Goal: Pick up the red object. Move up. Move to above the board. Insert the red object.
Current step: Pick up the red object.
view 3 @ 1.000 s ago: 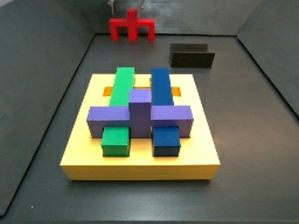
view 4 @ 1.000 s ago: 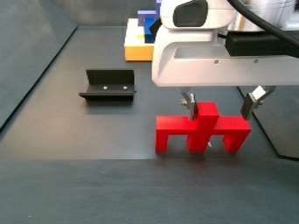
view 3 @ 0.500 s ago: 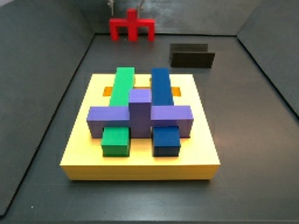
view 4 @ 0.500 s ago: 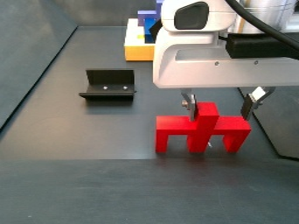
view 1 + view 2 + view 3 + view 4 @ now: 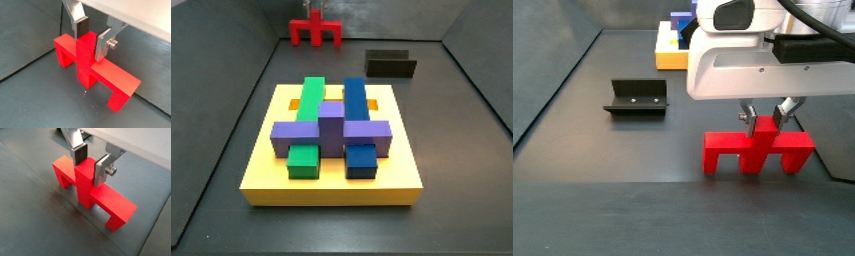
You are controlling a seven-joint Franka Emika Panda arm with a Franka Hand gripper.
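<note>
Whereas a second ago the fingers stood spread on either side of the stem, the gripper (image 5: 766, 121) has now closed on the stem of the red object (image 5: 758, 152), which sits slightly further right but no higher in the lower right of that side view, and also no higher in the upper left of the side view with the board.

At left of that side view, the fixture (image 5: 636, 97) stands on the dark floor, well apart from the red object. The board (image 5: 334, 176) fills the centre of a side view, carrying green, blue and purple blocks; in the side view with the arm only its corner (image 5: 672, 58) shows, at top centre behind the arm's white housing.

In both wrist views the fingers (image 5: 103, 43) (image 5: 102, 170) press against opposite faces of the central stem (image 5: 85, 55), with the bar and its two legs below them.

Whether the legs touch the floor cannot be told. In a side view the red object (image 5: 317, 30) is small and the gripper fingers show just above it.
</note>
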